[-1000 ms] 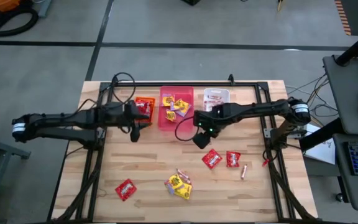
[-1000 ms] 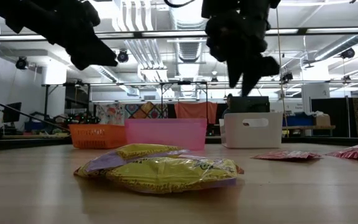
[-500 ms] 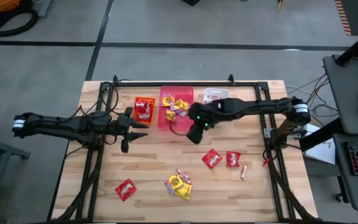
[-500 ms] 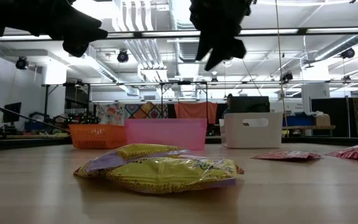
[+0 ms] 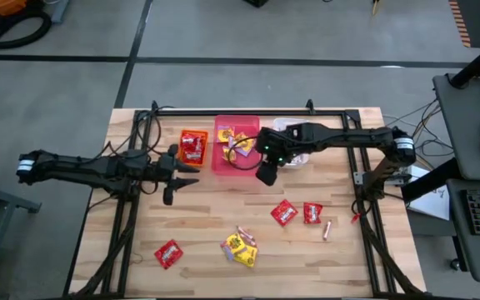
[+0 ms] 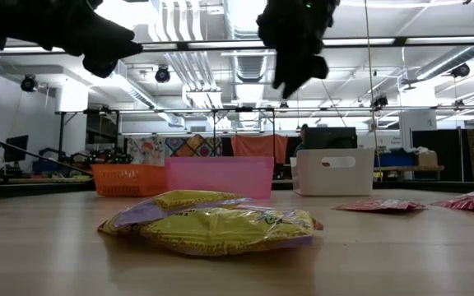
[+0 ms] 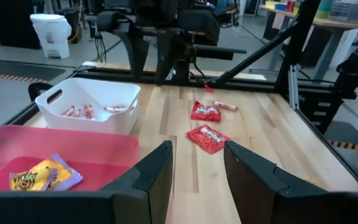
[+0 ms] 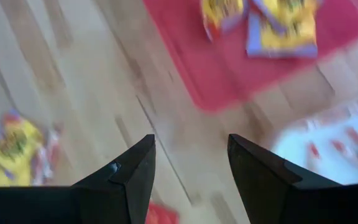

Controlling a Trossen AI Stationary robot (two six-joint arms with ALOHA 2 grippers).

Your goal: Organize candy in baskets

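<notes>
Looking straight down, you had the three baskets in a row in the upper middle of the frame: the orange basket [image 5: 193, 147] on the left with red packets inside, the pink basket [image 5: 234, 144] just to its right with yellow packets in it, and the white basket [image 5: 291, 130] to the right, partly hidden under your right arm.

Your right gripper [image 5: 266, 173] hung above the table just below the pink basket's lower right corner. In its wrist view the fingers [image 8: 129, 175] stood apart with nothing between them, though that picture was blurred, so the details beneath are only probable: the pink basket with yellow packets, and a yellow packet on the wood.

Your left gripper [image 5: 173, 171] sat left of centre, just below the orange basket, above bare wood. Its fingers [image 7: 158, 174] were parted and empty, pointing across the table.

Loose candy lay in the lower half of the frame: two red packets [image 5: 284, 212] side by side right of centre, a thin wrapped stick [image 5: 327, 229] just to their right, a cluster of yellow packets [image 5: 240, 248] in the lower middle, and one lone red packet [image 5: 168, 253] at lower left.
</notes>
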